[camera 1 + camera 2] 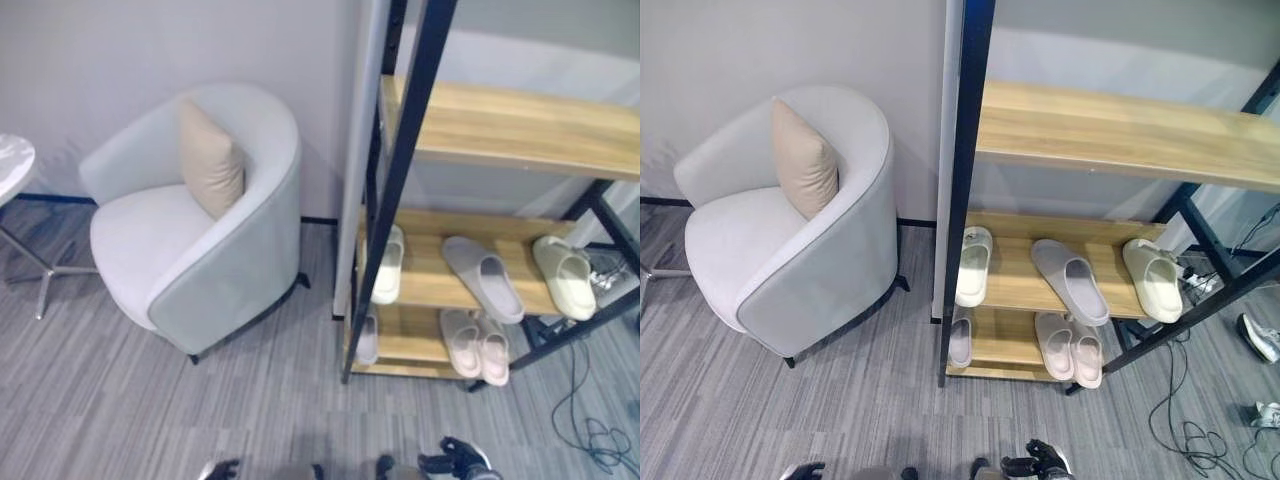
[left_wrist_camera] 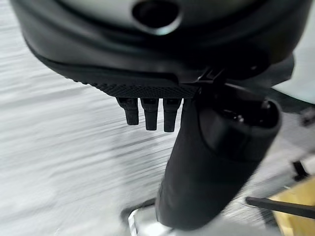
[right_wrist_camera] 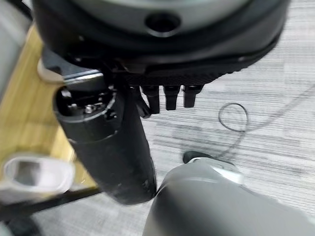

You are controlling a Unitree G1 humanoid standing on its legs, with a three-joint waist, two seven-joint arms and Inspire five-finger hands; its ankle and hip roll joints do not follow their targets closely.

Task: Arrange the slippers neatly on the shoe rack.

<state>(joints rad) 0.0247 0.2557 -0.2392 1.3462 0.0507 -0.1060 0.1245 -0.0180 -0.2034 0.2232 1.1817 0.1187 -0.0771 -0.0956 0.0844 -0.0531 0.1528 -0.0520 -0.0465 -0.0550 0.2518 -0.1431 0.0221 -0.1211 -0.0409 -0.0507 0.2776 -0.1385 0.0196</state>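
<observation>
The shoe rack [image 1: 500,125] has wooden shelves in a black frame and stands right of centre. On its middle shelf lie a cream slipper [image 1: 388,265] at the left, a grey slipper [image 1: 483,277] angled in the middle, and a pale cream slipper [image 1: 565,277] at the right. The bottom shelf holds a grey slipper [image 1: 367,338] and a pink pair [image 1: 475,345] side by side. My left hand [image 2: 206,167] hangs open over the carpet, holding nothing. My right hand [image 3: 106,147] is open too, low beside the rack, with a pale slipper [image 3: 34,177] on a shelf past it.
A light grey armchair [image 1: 200,250] with a beige cushion [image 1: 210,160] stands left of the rack, close to its black post. A round white table [image 1: 12,165] is at the far left. Cables [image 1: 1185,430] and loose shoes [image 1: 1260,338] lie on the carpet right of the rack.
</observation>
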